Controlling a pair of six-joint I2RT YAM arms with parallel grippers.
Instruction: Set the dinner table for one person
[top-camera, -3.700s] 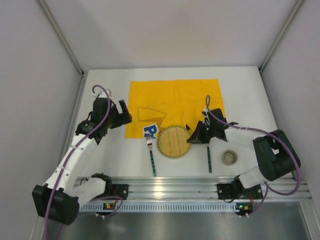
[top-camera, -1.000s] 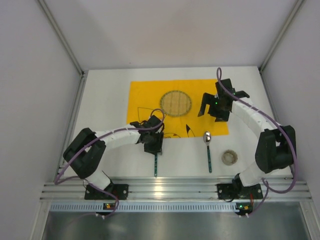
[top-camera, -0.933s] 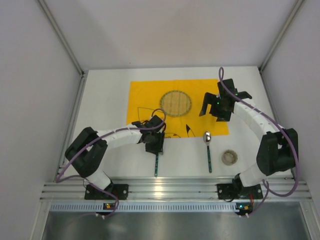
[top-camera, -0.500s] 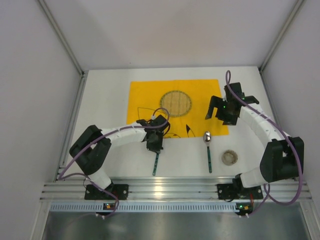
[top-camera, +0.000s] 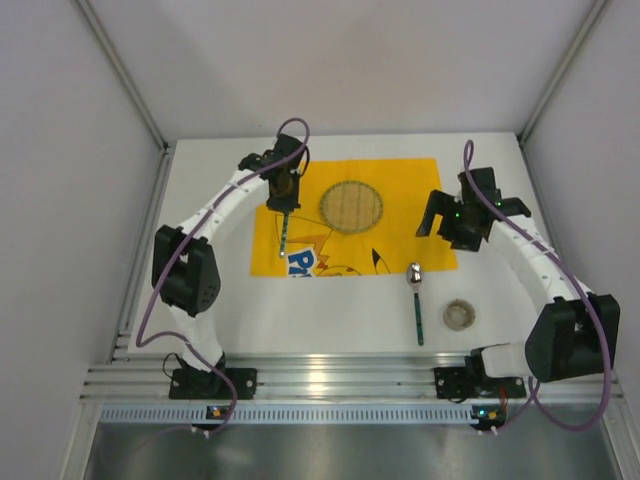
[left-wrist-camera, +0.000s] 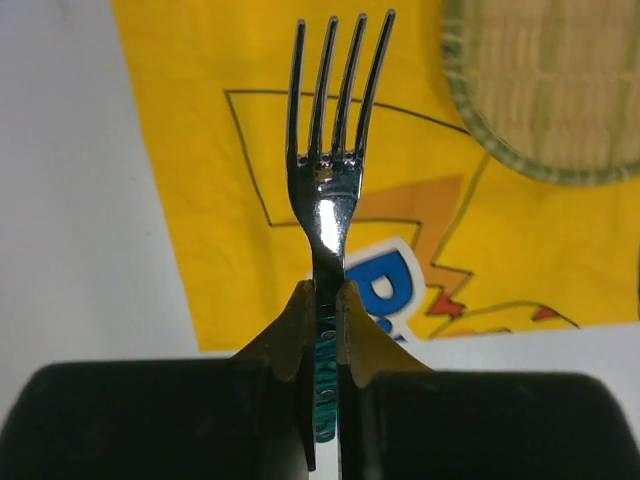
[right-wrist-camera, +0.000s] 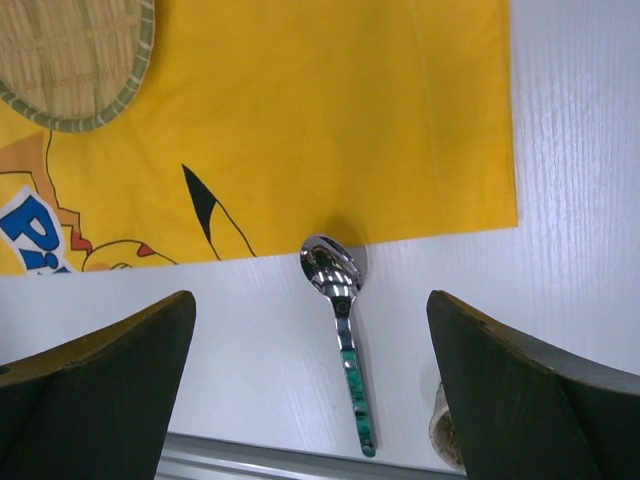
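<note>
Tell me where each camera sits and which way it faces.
Top external: above and behind the robot, looking down on the white table; both arms show.
Left wrist: on the left gripper, looking along the held fork to the yellow cloth.
Right wrist: on the right gripper, looking down between its open fingers at the spoon.
Shared: all show the woven mat.

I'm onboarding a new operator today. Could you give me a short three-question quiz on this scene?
1. True or false: the left gripper is shut on the fork.
2. Where does the spoon lie?
A) on the dinner table, bowl at the yellow cloth's edge
B) in the middle of the yellow cloth
C) in the left gripper
3. Fill in: the right gripper's jaws stand ____.
Key: 1 true; 2 A; 3 open.
</note>
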